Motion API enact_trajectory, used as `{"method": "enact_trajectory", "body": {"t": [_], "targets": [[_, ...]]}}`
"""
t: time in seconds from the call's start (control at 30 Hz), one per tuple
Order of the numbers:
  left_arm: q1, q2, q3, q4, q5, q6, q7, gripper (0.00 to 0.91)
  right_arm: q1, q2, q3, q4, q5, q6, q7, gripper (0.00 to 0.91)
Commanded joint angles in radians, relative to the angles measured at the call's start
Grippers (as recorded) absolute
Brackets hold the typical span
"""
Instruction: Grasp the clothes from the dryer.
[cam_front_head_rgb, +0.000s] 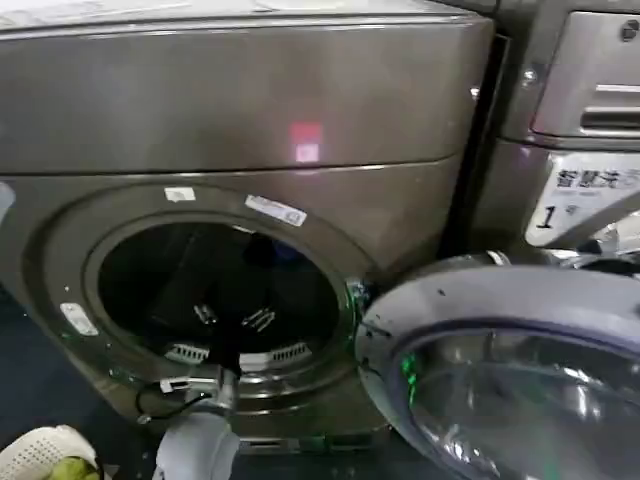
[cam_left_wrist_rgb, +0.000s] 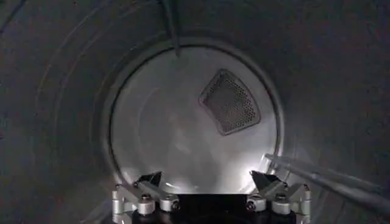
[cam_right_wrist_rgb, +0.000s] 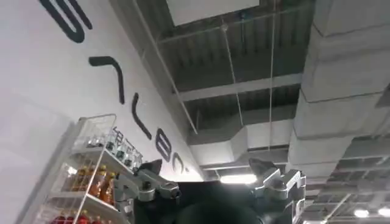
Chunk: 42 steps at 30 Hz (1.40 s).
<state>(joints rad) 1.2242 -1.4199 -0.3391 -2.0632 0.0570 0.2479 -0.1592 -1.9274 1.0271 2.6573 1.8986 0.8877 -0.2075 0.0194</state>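
The dryer is a bronze-grey front-loader with its round porthole open and a red-pink light on the panel. My left arm reaches in through the porthole from below. The left gripper is inside the dark drum. In the left wrist view the left gripper is open with nothing between its fingers, and it faces the drum's pale back wall and a perforated vent. The clothes are hidden. My right gripper is open, empty and aimed up at a ceiling.
The dryer's glass door hangs open at the right, close to the porthole. A second machine with a drawer handle stands beyond it. A white basket with a yellow-green cloth sits on the floor at bottom left.
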Motion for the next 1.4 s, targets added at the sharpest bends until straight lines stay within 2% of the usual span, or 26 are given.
{"method": "enact_trajectory", "body": {"t": [0.03, 0.5, 0.67, 0.73, 0.87, 0.93, 1.03, 1.1, 1.4], "targets": [[-0.001, -0.001, 0.000, 0.001, 0.000, 0.000, 0.000, 0.907, 0.001, 0.000, -0.001, -0.001, -0.001, -0.001, -0.001, 0.907], [-0.009, 0.003, -0.005, 0.003, -0.006, 0.001, 0.000, 0.907, -0.006, 0.004, -0.001, 0.003, -0.003, 0.006, -0.014, 0.907], [-0.048, 0.007, -0.015, 0.034, -0.017, 0.006, 0.000, 0.907, -0.018, 0.005, 0.008, 0.017, -0.035, -0.055, -0.011, 0.907], [-0.069, 0.007, -0.017, 0.052, -0.023, 0.007, -0.001, 0.907, -0.025, 0.001, 0.013, 0.023, -0.053, -0.058, -0.015, 0.907], [-0.129, 0.012, -0.022, 0.117, -0.035, 0.008, -0.001, 0.907, -0.034, -0.006, 0.035, 0.034, -0.071, -0.109, -0.011, 0.907], [-0.170, 0.012, -0.023, 0.170, -0.044, 0.008, -0.001, 0.907, -0.045, -0.016, 0.051, 0.038, -0.065, -0.138, 0.043, 0.907], [-0.227, 0.007, -0.022, 0.249, -0.047, 0.002, -0.001, 0.907, -0.054, -0.015, 0.066, 0.012, -0.077, -0.097, -0.021, 0.907], [-0.272, 0.002, -0.019, 0.307, -0.045, -0.004, 0.000, 0.907, -0.051, -0.013, 0.078, 0.006, -0.062, -0.093, -0.034, 0.907], [-0.481, -0.004, -0.014, 0.542, -0.048, -0.025, 0.003, 0.907, -0.049, -0.013, 0.083, 0.002, -0.057, -0.097, -0.036, 0.907]]}}
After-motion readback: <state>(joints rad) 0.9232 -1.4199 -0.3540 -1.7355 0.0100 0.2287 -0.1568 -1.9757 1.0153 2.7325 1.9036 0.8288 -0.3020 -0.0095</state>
